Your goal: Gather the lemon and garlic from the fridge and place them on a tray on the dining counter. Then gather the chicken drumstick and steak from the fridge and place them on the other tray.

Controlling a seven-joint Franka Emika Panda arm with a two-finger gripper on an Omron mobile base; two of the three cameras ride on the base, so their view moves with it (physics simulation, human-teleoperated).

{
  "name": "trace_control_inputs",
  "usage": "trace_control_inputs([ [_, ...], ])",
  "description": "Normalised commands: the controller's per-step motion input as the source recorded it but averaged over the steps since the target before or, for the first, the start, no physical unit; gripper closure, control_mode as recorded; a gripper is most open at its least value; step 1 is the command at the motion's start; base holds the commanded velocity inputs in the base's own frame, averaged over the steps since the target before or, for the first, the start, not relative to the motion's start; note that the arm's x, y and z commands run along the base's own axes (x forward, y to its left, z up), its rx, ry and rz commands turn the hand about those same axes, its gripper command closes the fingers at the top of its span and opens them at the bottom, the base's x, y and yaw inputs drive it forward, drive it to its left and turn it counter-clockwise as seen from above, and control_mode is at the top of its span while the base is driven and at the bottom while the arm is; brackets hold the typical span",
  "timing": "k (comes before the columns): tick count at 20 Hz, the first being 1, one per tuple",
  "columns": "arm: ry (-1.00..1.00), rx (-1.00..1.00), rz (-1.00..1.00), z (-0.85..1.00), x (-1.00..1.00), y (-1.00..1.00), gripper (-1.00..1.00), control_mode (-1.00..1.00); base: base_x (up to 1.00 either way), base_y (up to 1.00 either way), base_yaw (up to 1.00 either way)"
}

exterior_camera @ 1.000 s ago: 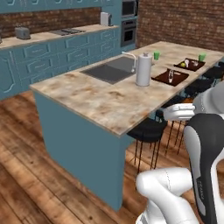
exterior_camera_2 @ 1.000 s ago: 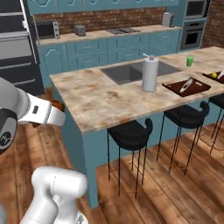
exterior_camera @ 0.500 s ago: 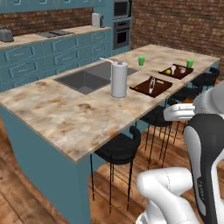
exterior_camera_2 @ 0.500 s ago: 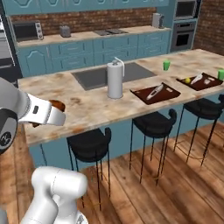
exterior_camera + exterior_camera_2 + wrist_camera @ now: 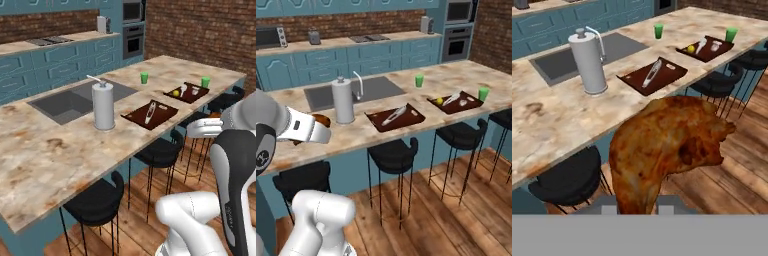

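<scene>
My gripper (image 5: 637, 207) is shut on the chicken drumstick (image 5: 667, 150), a browned piece that fills the middle of the hand view. From the right base view the drumstick (image 5: 320, 120) shows at the hand, over the near edge of the dining counter (image 5: 371, 132). Two dark trays lie on that counter. The nearer tray (image 5: 669, 72) carries a long utensil. On the farther tray (image 5: 704, 56) rest the lemon (image 5: 691, 48) and the garlic (image 5: 715, 46). The steak and the fridge are out of view.
A steel towel holder (image 5: 588, 60) stands by the inset sink (image 5: 557, 62). Two green cups (image 5: 658, 31) (image 5: 731, 35) sit near the trays. Black stools (image 5: 567, 182) line the counter's near side, over a wooden floor. Teal cabinets and an oven (image 5: 457, 42) run along the back wall.
The whole scene has shifted as the base drove along the counter, so the trays now lie closer and more central. The drumstick stays in the grip.
</scene>
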Motion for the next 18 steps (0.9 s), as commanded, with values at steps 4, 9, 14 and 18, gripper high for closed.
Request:
trace_control_inputs([
  [4,0.0,0.0,0.0,0.0,0.0,0.0,1.0,1.0,0.55,-0.99,0.11],
  [9,0.0,0.0,0.0,0.0,0.0,0.0,1.0,1.0,0.57,-0.69,0.21],
  [14,0.0,0.0,0.0,0.0,0.0,0.0,1.0,1.0,0.73,-0.33,0.32],
  [18,0.0,0.0,0.0,0.0,0.0,0.0,1.0,1.0,0.71,-0.38,0.34],
])
